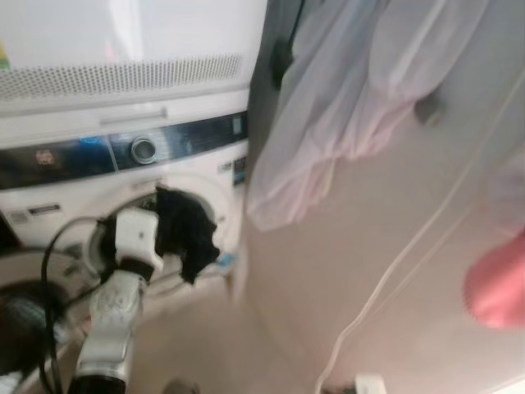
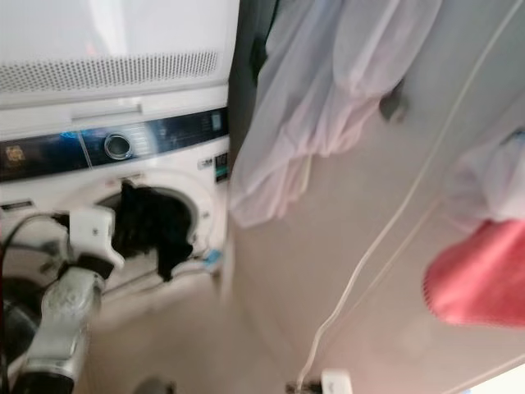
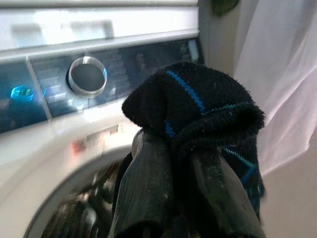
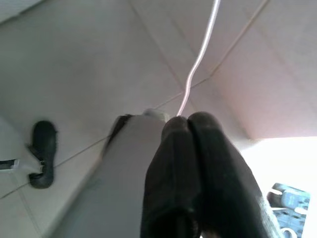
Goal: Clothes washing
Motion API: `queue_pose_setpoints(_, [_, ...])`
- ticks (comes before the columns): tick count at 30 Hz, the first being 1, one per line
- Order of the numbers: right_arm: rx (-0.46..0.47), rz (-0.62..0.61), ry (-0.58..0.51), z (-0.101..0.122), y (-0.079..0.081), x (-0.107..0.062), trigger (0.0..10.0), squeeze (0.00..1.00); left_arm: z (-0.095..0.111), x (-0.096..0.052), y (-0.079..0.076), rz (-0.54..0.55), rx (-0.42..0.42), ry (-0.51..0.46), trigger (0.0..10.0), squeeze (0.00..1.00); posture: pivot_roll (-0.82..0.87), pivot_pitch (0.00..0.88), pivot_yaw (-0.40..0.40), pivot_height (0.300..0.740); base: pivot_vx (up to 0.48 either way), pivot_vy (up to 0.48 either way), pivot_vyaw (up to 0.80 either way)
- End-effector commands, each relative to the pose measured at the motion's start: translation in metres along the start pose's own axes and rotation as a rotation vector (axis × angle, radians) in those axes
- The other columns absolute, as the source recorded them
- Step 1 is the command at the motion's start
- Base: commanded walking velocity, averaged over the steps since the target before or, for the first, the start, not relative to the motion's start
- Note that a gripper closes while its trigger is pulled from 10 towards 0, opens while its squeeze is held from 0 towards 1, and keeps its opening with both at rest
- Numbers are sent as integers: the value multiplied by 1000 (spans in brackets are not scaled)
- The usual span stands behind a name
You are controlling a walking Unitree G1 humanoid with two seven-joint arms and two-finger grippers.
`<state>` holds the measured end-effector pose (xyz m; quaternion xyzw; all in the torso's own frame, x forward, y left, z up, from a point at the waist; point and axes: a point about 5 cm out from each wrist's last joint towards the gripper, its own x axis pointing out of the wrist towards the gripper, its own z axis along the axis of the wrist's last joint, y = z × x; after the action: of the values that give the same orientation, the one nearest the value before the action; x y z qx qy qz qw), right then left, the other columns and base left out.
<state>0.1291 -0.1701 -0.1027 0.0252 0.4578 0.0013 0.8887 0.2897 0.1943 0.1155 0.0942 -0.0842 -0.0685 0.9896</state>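
Your left tool (image 3: 185, 148) grips a black sock (image 3: 198, 106) at the washer (image 1: 123, 172) opening; pale curtains (image 1: 344, 98) hang right. Right tool (image 4: 190, 144) is closed, empty.

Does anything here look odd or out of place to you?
Not much. The left hand grips a black garment with blue lines at the washing machine's open drum, part of it drooping over the rim. A white cable hangs loosely down the tiled wall.
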Motion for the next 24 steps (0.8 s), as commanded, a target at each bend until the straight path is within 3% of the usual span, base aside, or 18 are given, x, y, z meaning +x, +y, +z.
queue_pose_setpoints(1, [1,-3,7,-2,0,0,10000,0,5,6,-4,-21,8,-16,10000,0,202,0,-139,660,0,0,0])
queue_pose_setpoints(24, [-7,-8,10,-1,-1,0,10000,0,-4,8,0,-8,-8,35,10000,0,200,0,-137,660,0,0,0])
